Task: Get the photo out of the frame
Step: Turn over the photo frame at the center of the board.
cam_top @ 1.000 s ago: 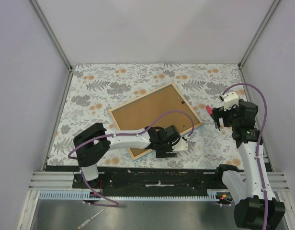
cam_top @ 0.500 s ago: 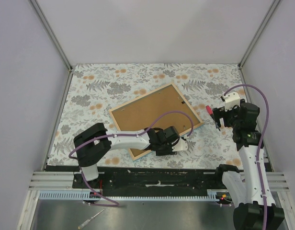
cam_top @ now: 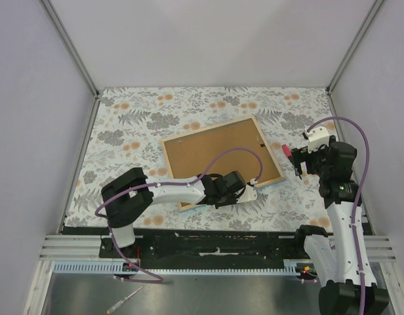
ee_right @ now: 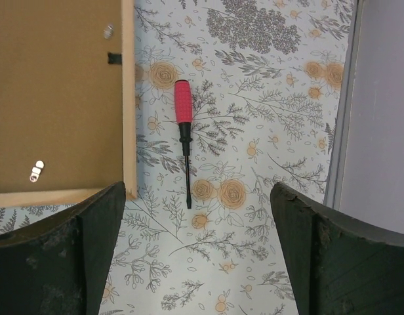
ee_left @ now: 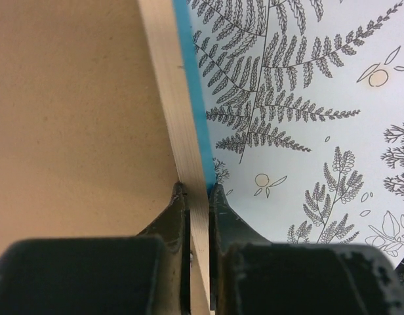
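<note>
Floral-printed cloth covers the surface (cam_top: 123,125), with plain grey walls around it. From above, the frame (cam_top: 208,128) lies face down and skewed. All you can see of the photo (cam_top: 212,161) is its brown board back, set inside the wood-coloured rim. Your left fingers (cam_top: 252,192) are at the frame's near edge, and your right fingers (cam_top: 298,164) hover off its far-right side.

At the left wrist, the left fingers (ee_left: 197,197) are nearly closed, pinching the frame (ee_left: 168,98) by its rim. One pad sits on the inner side beside the photo (ee_left: 71,118), and the other is against the blue outer edge.

At the right wrist, the right fingers (ee_right: 199,262) are spread wide and hold nothing. A red-handled screwdriver (ee_right: 183,131) lies ahead of them, about midway between the two. The frame (ee_right: 128,98) and the photo (ee_right: 51,92) are ahead of the left finger, and a small black clip (ee_right: 114,58) sits at the rim.

You seem to be at the steadying stage, and the board looks still seated. Next you'll likely need to turn the clips aside, then lift the board out while the left keeps its pinch. I can't read any brand or writing anywhere.
</note>
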You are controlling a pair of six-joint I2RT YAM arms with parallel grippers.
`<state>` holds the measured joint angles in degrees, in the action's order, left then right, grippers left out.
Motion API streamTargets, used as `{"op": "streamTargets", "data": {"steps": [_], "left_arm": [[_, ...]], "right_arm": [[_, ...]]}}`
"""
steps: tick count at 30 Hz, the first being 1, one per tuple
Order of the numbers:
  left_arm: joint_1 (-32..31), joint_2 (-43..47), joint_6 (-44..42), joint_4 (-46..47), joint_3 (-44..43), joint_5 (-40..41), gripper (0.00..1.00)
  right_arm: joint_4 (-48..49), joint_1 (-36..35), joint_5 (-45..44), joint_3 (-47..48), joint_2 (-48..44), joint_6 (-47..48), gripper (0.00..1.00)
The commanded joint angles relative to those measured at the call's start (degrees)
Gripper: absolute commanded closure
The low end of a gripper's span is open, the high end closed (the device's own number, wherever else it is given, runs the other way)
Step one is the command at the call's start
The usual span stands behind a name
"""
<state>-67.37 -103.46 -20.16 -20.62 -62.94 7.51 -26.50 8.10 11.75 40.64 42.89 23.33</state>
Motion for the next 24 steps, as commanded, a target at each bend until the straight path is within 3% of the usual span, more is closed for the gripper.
{"op": "streamTargets", "data": {"steps": [1,6,10,15,24], "left_arm": [[-0.57,1.24,-4.09,-3.98,0.36,-3.73,0.98],[0.84,5.45,-6.47,-7.67,-1.31,-5.92,0.98],[3.03,6.95,-7.0,-10.31,-3.94,-7.24,0.98],[6.28,7.83,-6.64,-12.33,-6.84,-9.26,0.98],[9.72,10.12,-6.47,-16.02,-12.82,-11.81,0.98]], "right_arm": [[1.89,0.08,4.06,-0.39,-1.67,0.74,0.02],[1.98,-0.01,9.77,-1.7,-4.48,4.87,0.02],[-1.43,-0.01,19.42,-1.53,-9.48,12.51,0.02],[-13.55,-0.01,32.7,-0.39,-16.95,29.89,0.02],[-31.23,-0.1,40.98,1.72,-16.53,50.13,0.02]]}}
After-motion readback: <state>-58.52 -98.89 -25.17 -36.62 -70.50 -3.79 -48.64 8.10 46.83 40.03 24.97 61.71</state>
